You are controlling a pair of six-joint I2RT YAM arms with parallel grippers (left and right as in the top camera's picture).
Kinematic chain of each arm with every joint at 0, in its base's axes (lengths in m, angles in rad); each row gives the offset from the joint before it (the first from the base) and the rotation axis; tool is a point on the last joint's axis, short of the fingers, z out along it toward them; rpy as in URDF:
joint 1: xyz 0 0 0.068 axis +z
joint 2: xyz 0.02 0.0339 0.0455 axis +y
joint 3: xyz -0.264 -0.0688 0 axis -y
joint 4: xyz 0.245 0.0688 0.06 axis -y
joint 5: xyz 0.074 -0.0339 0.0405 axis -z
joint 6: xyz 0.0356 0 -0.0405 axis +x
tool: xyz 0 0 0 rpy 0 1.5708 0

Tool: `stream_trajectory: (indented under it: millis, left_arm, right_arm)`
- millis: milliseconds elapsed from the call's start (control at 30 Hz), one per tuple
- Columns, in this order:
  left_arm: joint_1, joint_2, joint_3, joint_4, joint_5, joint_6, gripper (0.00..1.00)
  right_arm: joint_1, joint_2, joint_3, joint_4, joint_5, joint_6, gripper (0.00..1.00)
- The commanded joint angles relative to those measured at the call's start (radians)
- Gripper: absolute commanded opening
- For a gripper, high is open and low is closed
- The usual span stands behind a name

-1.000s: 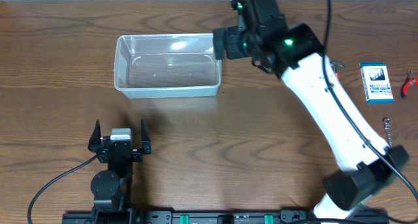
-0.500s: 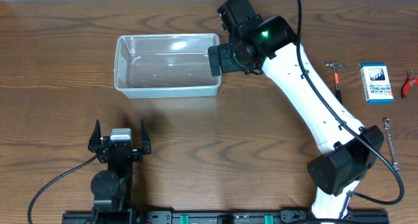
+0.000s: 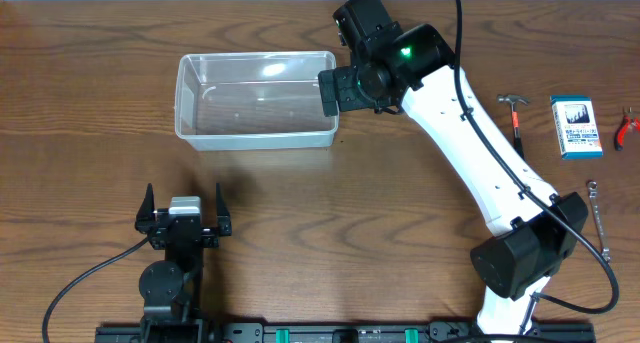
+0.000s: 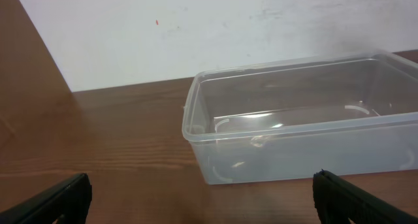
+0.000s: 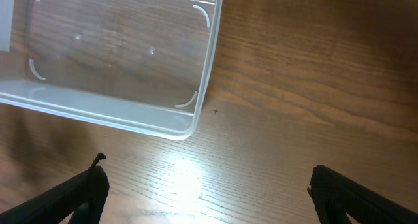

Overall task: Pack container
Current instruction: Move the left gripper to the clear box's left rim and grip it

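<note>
The container (image 3: 258, 139) is a clear, empty plastic tub at the back left of the table. My right gripper (image 3: 333, 91) hovers just past its right end, open and empty. In the right wrist view the tub's right end (image 5: 206, 61) fills the upper left, and my right gripper (image 5: 209, 198) is over bare wood with its fingertips (image 5: 85, 191) wide apart. My left gripper (image 3: 184, 211) rests near the front left, open and empty. In the left wrist view the tub (image 4: 287, 129) stands ahead of my left gripper (image 4: 202, 201).
At the right of the table lie a hammer (image 3: 517, 118), a small blue-and-white box (image 3: 575, 126), red pliers (image 3: 627, 127) and a wrench (image 3: 597, 213). A white wall runs behind the table's far edge.
The right arm swung left and its gripper moved a little toward the front, beside the tub's right end, uncovering the hammer. It has held still for the last half second. The left arm has not moved.
</note>
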Motion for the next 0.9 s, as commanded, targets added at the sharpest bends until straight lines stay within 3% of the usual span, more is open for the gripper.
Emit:
stream_trajectory:
  millis: [0,167,367,500,667,867]
  left_arm:
    - [0.005,-0.005,-0.022,-0.037,0.024,-0.091,0.98]
    - [0.005,0.002,-0.004,-0.036,0.063,-0.283,0.98]
    - [0.048,0.080,0.181,-0.113,0.061,-0.228,0.98]
    - [0.156,0.242,0.444,-0.244,0.027,-0.145,0.98]
    - [0.333,0.577,0.878,-0.493,0.061,-0.100,0.98]
    - [0.509,1.058,1.419,-0.890,0.452,0.034,0.98]
  right_arm:
    - [0.003,0.001,0.027,-0.003,0.002,0.013,0.99]
    - [0.003,0.001,0.027,-0.003,0.003,0.012,0.99]
    - [0.002,0.001,0.027,-0.001,0.003,0.012,0.99]
    - [0.001,0.001,0.027,0.000,0.003,0.013,0.99]
    - [0.001,0.001,0.027,-0.003,0.003,0.012,0.99]
    - [0.001,0.002,0.027,-0.003,0.003,0.012,0.99]
